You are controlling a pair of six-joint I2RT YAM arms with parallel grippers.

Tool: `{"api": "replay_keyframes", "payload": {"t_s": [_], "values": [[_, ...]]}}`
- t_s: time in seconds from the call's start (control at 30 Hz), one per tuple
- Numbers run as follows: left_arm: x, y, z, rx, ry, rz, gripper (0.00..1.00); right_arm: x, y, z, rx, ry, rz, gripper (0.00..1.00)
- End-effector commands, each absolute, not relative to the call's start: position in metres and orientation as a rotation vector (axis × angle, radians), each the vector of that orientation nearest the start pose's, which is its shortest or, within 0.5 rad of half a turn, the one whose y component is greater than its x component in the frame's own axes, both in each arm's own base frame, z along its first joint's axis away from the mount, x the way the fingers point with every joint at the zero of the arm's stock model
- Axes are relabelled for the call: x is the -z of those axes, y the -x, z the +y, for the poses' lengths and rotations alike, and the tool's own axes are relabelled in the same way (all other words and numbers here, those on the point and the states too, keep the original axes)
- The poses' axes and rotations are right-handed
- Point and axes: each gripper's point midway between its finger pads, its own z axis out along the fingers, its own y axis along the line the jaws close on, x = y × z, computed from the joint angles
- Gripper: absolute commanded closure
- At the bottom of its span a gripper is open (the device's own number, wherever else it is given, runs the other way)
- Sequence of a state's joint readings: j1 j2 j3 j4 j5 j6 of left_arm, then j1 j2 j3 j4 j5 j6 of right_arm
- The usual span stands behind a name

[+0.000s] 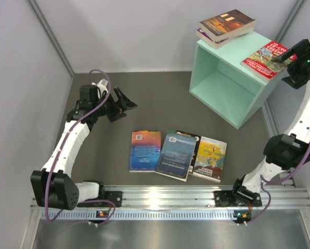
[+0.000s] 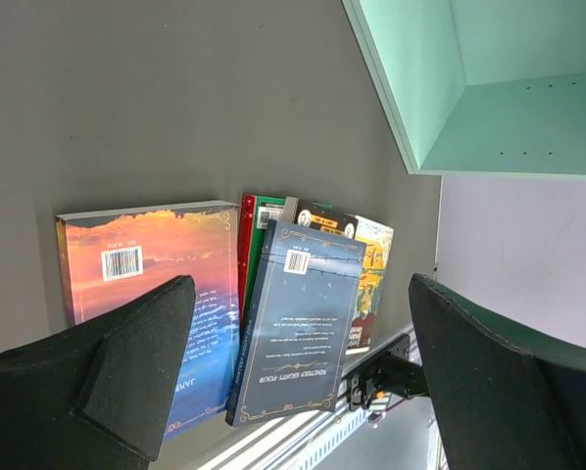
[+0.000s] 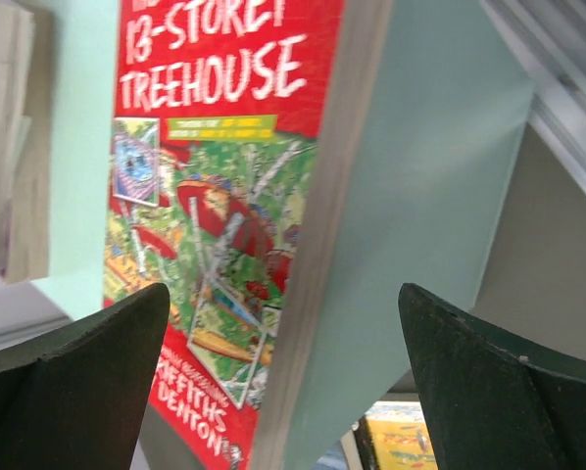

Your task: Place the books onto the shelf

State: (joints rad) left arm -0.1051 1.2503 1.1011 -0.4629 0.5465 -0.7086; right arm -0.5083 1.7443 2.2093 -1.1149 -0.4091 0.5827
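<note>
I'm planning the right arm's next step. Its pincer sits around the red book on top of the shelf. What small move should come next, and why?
Probably draw the right pincer straight back off the red book. Its jaws stand wide, clear of the covers, and the book rests on the shelf top. More books lie on the table.

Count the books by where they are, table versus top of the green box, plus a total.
On the table: 5 (blue-orange book, dark blue book, green book and black book underneath, yellow book)
On top of the shelf: 3 (brown book, purple book, red book)
Total: 8
</note>
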Motion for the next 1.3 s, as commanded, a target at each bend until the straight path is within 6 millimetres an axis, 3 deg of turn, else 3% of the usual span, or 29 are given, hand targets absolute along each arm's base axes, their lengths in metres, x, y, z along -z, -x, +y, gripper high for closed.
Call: {"api": "replay_keyframes", "payload": {"t_s": [0.0,0.17,0.3,0.37,0.4,0.47,0.5,0.57,0.6,0.67,0.7,0.73,0.8,0.83,0.9,1.0,1.07,1.1,1.13,1.27], "values": [[-0.258,-0.334,-0.152,1.066,0.310,2.186,0.05,-0.382,-0.391,-0.142,-0.328,-0.939,1.985,0.00],[-0.249,-0.335,-0.153,1.072,0.324,2.219,0.06,-0.380,-0.371,-0.140,-0.266,-0.965,2.002,0.00],[-0.244,-0.332,-0.150,1.038,0.341,2.254,0.06,-0.419,-0.344,-0.124,-0.156,-0.898,1.929,0.00],[-0.239,-0.328,-0.147,1.019,0.345,2.265,0.05,-0.430,-0.338,-0.098,-0.135,-0.828,1.927,0.00],[-0.232,-0.325,-0.147,1.013,0.357,2.284,0.05,-0.444,-0.324,-0.083,-0.130,-0.786,1.894,0.00],[-0.228,-0.321,-0.145,1.005,0.374,2.291,0.05,-0.437,-0.318,-0.049,-0.119,-0.716,1.922,0.00],[-0.222,-0.319,-0.144,0.996,0.387,2.303,0.04,-0.432,-0.310,-0.021,-0.168,-0.644,1.921,0.00],[-0.218,-0.316,-0.142,0.980,0.399,2.304,0.04,-0.425,-0.303,0.011,-0.271,-0.587,1.903,0.00],[-0.211,-0.313,-0.141,0.974,0.401,2.318,0.04,-0.414,-0.298,0.040,-0.370,-0.497,1.898,0.00],[-0.200,-0.310,-0.142,0.966,0.403,2.350,0.03,-0.400,-0.293,0.070,-0.472,-0.417,1.920,0.00],[-0.193,-0.307,-0.143,0.963,0.403,2.372,0.03,-0.380,-0.291,0.091,-0.536,-0.350,1.983,0.00],[-0.188,-0.305,-0.144,0.956,0.396,2.389,0.02,-0.373,-0.287,0.117,-0.584,-0.243,2.025,0.00],[-0.178,-0.301,-0.151,0.918,0.349,2.434,0.01,-0.353,-0.286,0.145,-0.600,-0.133,2.105,0.00],[-0.173,-0.298,-0.155,0.908,0.330,2.453,0.01,-0.338,-0.277,0.170,-0.649,-0.022,2.162,0.00],[-0.162,-0.288,-0.169,0.902,0.270,2.505,0.01,-0.292,-0.270,0.190,-0.654,0.035,2.350,0.00],[-0.142,-0.271,-0.199,0.908,0.175,2.593,0.02,-0.237,-0.258,0.197,-0.652,0.043,2.537,0.00],[-0.126,-0.255,-0.226,0.926,0.082,2.671,0.02,-0.216,-0.253,0.198,-0.653,0.062,2.591,0.00],[-0.122,-0.250,-0.236,0.939,0.048,2.693,0.02,-0.195,-0.248,0.196,-0.626,0.070,2.652,0.00],[-0.111,-0.244,-0.246,0.941,0.037,2.739,0.02,-0.185,-0.245,0.195,-0.616,0.072,2.685,0.00],[-0.102,-0.219,-0.292,1.012,-0.128,2.799,0.02,-0.150,-0.232,0.193,-0.608,0.074,2.786,0.00]]}}
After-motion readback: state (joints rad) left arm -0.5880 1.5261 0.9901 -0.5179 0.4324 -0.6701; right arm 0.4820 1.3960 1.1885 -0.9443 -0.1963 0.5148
